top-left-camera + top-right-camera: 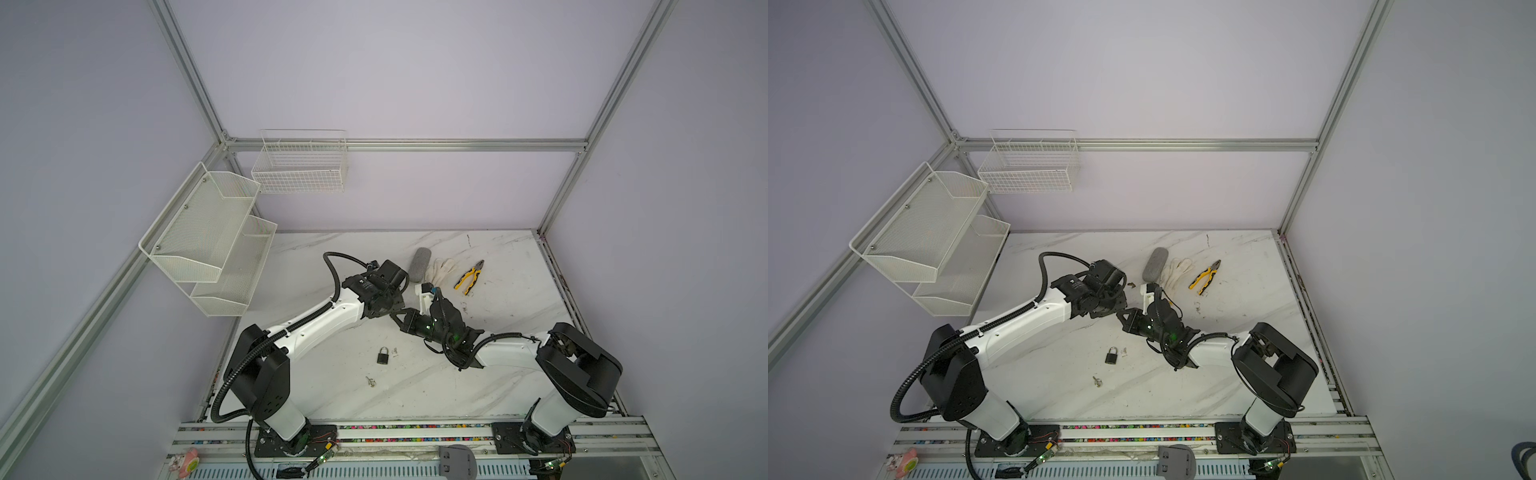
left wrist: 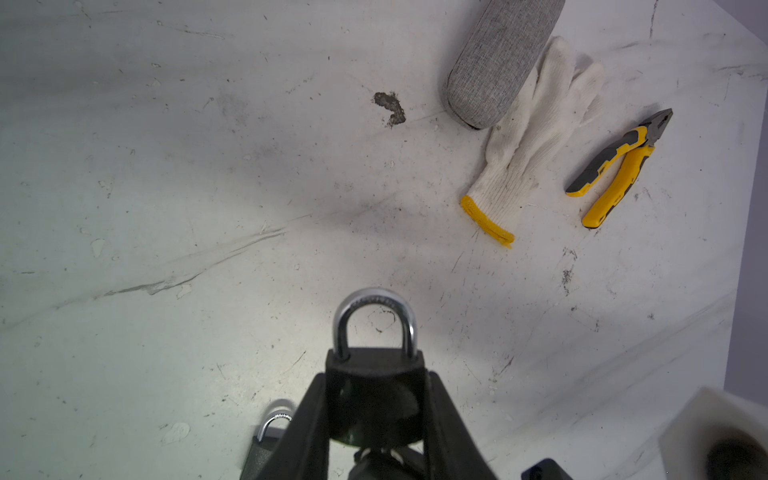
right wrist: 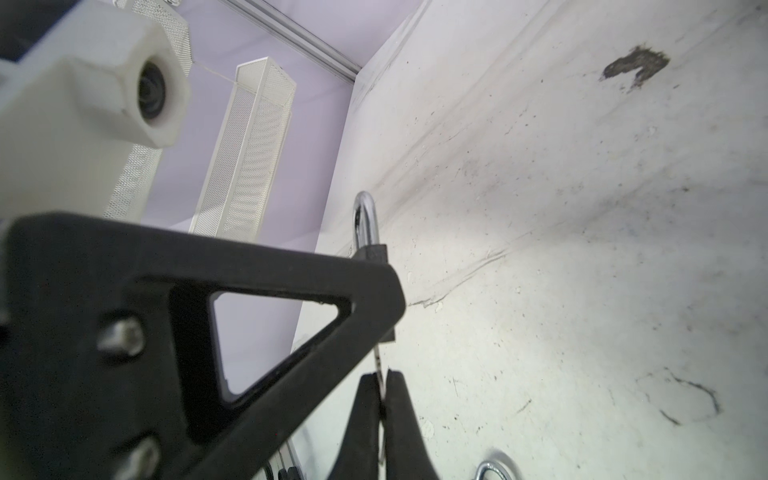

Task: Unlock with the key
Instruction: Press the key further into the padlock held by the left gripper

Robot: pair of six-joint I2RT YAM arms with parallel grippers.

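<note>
Within lilac walls, the scuffed marble tabletop bears loose padlock, pliers, glove.

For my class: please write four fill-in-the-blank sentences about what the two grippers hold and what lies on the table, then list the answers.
1. The left gripper is shut on a black ____.
2. The right gripper pinches a thin metal ____.
3. A second lock lies on the ____.
4. The pliers have grey and ____ handles.
Missing words: padlock; key; table; yellow.
</note>
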